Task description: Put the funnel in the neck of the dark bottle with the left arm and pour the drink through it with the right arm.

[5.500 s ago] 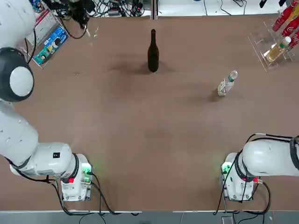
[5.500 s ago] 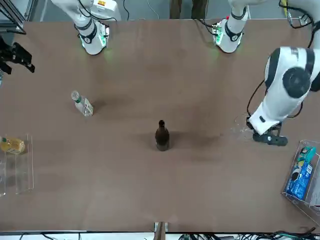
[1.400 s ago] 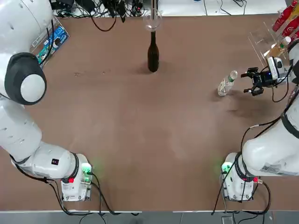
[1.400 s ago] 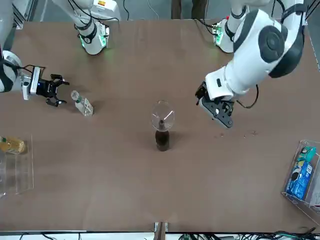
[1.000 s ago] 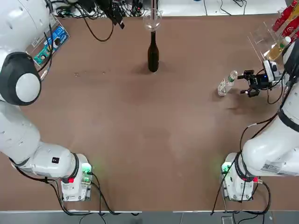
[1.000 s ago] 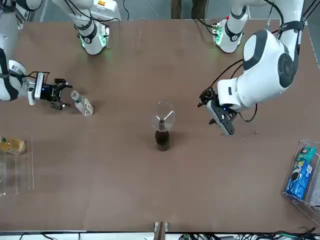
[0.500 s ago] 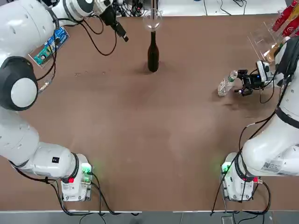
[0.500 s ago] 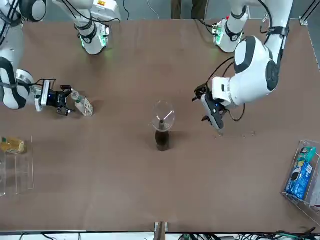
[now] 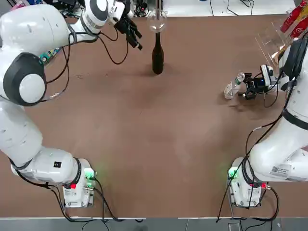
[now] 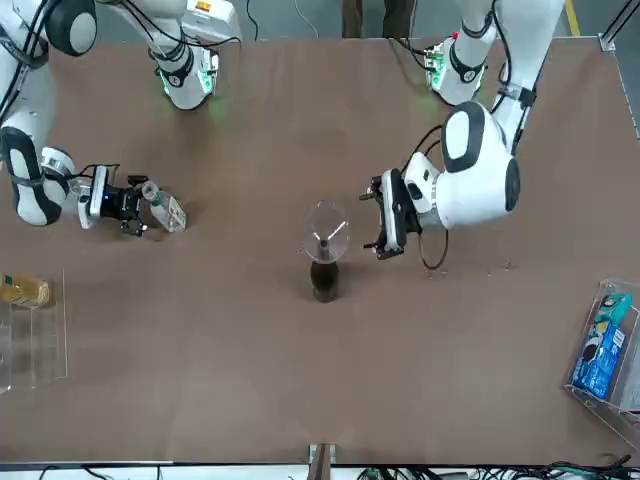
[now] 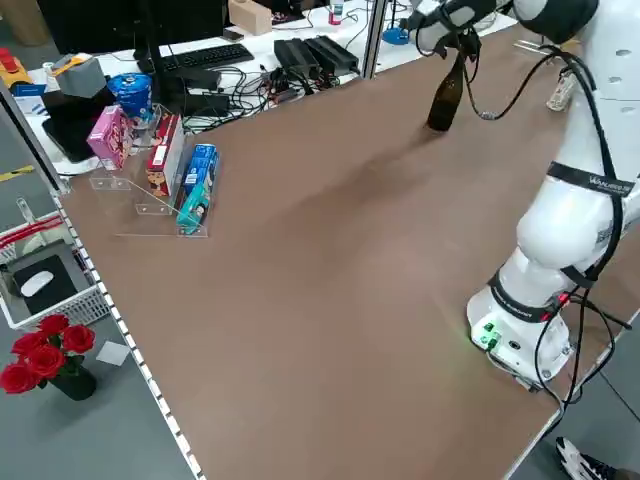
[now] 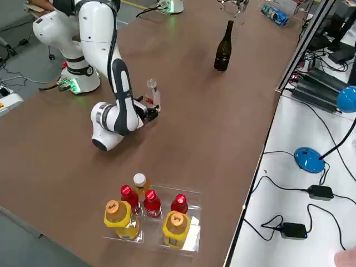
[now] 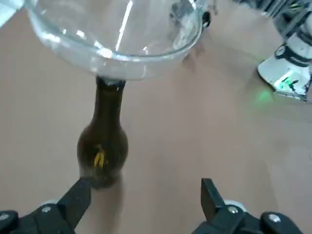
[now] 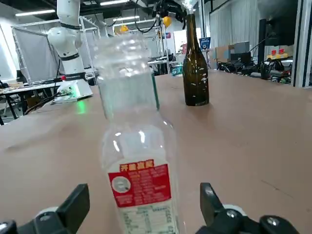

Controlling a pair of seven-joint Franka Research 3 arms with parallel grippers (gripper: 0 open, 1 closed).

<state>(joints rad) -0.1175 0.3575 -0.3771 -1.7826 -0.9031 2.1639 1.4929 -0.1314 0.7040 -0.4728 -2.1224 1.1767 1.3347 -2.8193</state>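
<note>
Funnel: it is sitting in the neck of the dark bottle, wide rim up, with nothing gripping it; a few seconds ago the bottle neck was bare, so the left arm's half of the task looks done.
Left gripper: it is hanging just beside the funnel, fingers spread wide and holding nothing (the wrist camera is showing both fingers well apart with the bottle standing beyond them); over the last second it has been swinging round near the bottle rather than leaving.
Right gripper: it is closing in on the drink, having travelled from the bench edge toward it in the last second and a half; its fingers are open and are now flanking the small clear bottle (contact cannot be told from these views).
Drink: it is standing upright on the bench, well apart from the dark bottle, cap off.
Meaning: I judge the step in hand to be the grasp on the drink; lifting, carrying and pouring are all yet to come.
Bench: a wide brown top, the two arm bases glowing green at the near edge.
Room: a clear rack of bottles is sitting at the right edge, a tray of boxed goods at the left, cables trailing along the far side, and red flowers standing on the floor.
</note>
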